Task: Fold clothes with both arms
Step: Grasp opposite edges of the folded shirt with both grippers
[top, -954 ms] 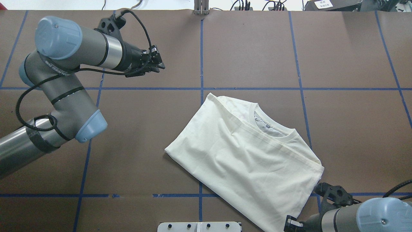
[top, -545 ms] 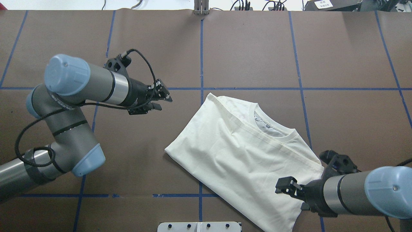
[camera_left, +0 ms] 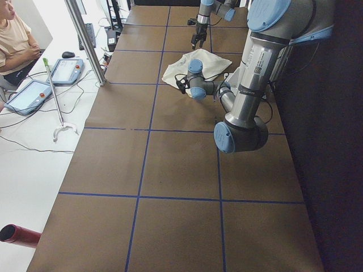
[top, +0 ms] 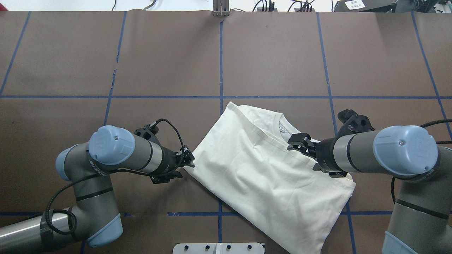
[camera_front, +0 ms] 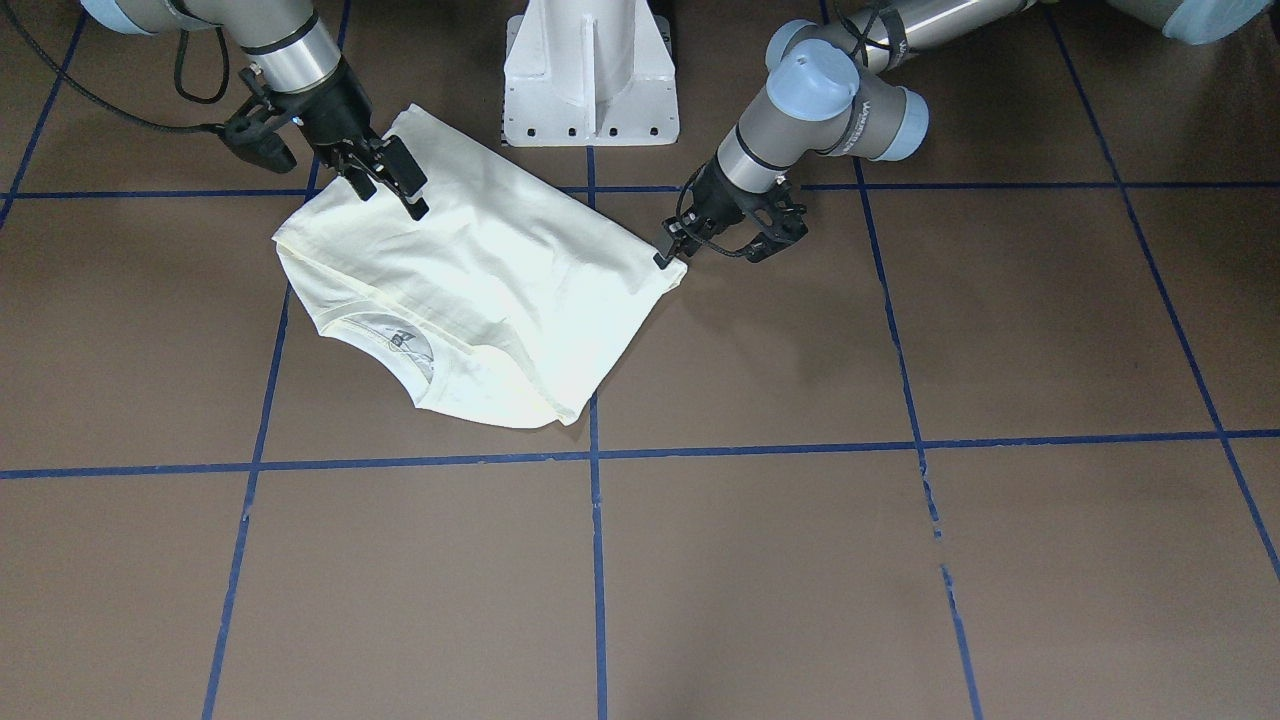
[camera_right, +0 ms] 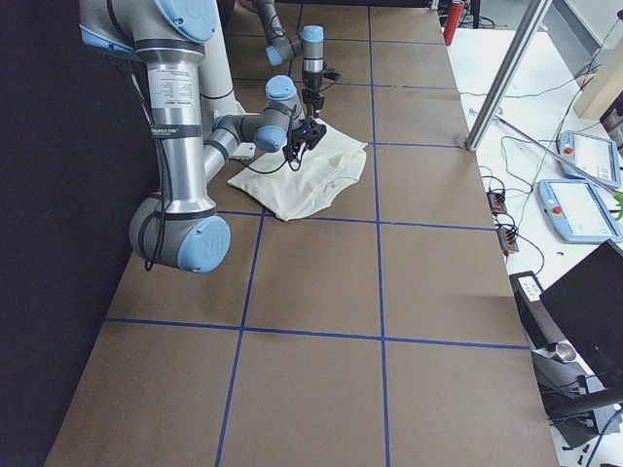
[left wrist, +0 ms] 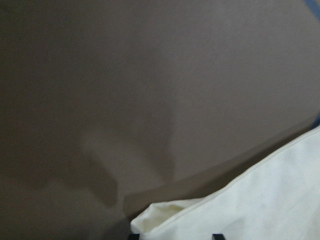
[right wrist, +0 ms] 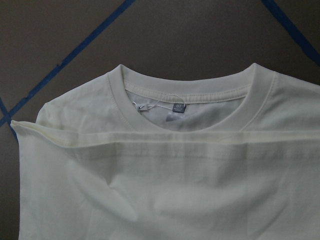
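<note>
Left claw (top: 188, 163) has reached the T-shirt's (top: 254, 169) corner, right claw (top: 296, 143) hovers near its collar — both open.

Cream folded shirt (top: 261, 176), flat, skewed

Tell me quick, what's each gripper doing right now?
Left gripper: open, at the corner of the shirt, holding nothing.
Right gripper: open, over the shirt near its collar, holding nothing.
</note>
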